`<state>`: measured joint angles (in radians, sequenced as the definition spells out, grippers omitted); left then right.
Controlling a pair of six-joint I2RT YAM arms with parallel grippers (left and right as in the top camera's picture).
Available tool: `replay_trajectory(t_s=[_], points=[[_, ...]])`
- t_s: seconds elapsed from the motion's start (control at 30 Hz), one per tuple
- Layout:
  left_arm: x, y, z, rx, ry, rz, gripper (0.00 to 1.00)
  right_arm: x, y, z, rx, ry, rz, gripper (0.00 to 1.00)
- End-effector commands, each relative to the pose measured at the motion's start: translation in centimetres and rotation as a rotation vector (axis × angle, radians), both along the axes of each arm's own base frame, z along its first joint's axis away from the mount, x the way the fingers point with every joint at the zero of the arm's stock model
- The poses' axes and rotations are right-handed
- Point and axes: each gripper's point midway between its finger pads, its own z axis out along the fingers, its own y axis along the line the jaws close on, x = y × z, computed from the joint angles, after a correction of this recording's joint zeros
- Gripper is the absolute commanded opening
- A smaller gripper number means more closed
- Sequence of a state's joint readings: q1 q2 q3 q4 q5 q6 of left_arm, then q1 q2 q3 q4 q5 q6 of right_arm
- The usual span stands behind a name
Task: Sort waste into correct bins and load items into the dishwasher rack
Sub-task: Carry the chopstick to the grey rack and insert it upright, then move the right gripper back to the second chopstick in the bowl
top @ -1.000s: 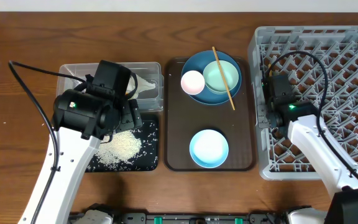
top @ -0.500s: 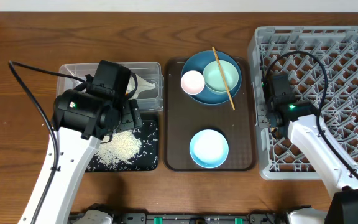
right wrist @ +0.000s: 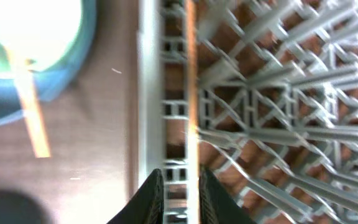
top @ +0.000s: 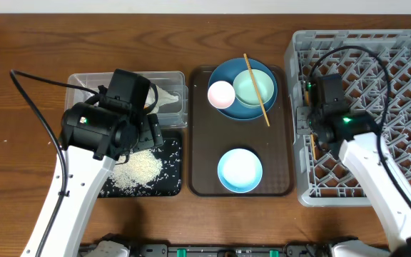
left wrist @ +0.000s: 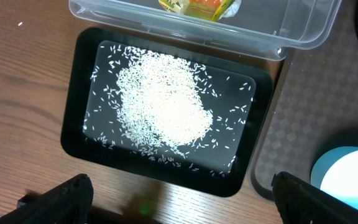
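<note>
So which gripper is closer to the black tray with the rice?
Left. The left gripper hovers over the black tray, fingers spread wide. The right gripper is far across the table, at the left edge of the grey rack, beyond the brown serving tray.

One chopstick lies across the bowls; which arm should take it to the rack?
Right. The right gripper is at the rack's left wall, beside the brown tray where the chopstick lies; the left gripper hovers over the rice tray, farther off.
</note>
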<state>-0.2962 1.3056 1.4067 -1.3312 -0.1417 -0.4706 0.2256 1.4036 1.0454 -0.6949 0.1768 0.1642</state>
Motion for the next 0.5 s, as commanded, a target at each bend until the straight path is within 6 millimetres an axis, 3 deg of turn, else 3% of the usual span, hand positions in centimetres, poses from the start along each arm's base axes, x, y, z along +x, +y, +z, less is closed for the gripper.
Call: replay_trajectory(t_s=[0.0, 0.17, 0.47], points=[[0.0, 0.4, -0.1, 0.02, 0.005, 0.004, 0.95, 0.3, 2.9, 1.4, 0.151, -0.024, 0.09, 0.23], [0.0, 0.4, -0.1, 0.02, 0.005, 0.004, 0.95, 0.8, 4.2, 1.8, 0.212, -0.046, 0.128, 0.33], [0.0, 0.4, -0.1, 0.02, 0.005, 0.004, 0.95, 1.5, 4.4, 2.3, 0.219, -0.08, 0.133, 0.34]])
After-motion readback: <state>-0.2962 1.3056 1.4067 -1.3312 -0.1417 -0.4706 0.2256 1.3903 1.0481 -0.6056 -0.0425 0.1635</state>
